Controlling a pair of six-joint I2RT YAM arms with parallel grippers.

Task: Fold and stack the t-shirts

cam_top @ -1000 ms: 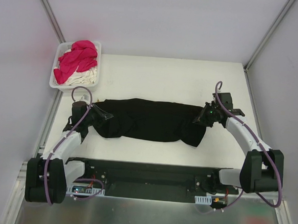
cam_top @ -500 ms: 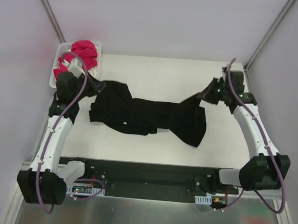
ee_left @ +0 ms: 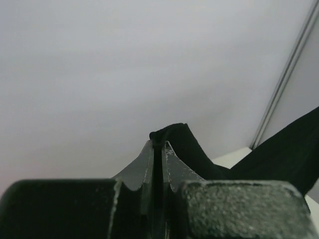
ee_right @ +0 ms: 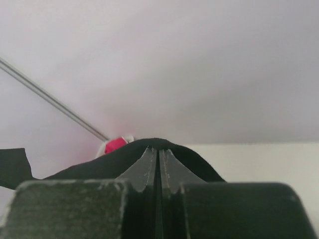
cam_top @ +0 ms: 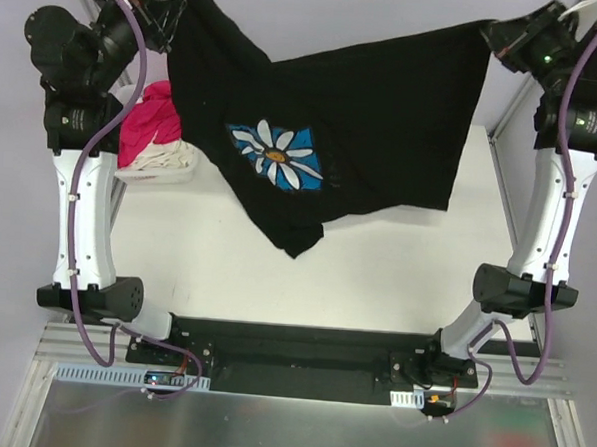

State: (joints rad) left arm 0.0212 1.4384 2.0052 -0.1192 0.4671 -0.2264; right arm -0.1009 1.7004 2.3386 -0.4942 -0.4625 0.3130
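Observation:
The black t-shirt [cam_top: 384,118] with a white daisy on a blue square [cam_top: 280,156] hangs spread in the air between both raised arms. My left gripper [cam_top: 169,11] is shut on its upper left corner; black cloth [ee_left: 172,139] pokes past the closed jaws. My right gripper [cam_top: 494,35] is shut on its upper right corner; cloth [ee_right: 159,145] bulges over the jaw tips. The shirt's lower tip [cam_top: 295,245] hangs over the table. A magenta-pink t-shirt [cam_top: 148,126] and a cream one [cam_top: 167,162] lie in the basket.
The white plastic basket [cam_top: 141,175] stands at the table's back left, partly behind the left arm and the hanging shirt. The white table [cam_top: 376,268] lies below. Metal frame posts run up at both back corners.
Both arms have risen high and apart, lifting the black shirt off the table. It went from a bunched strip to hanging spread, with the daisy print showing.

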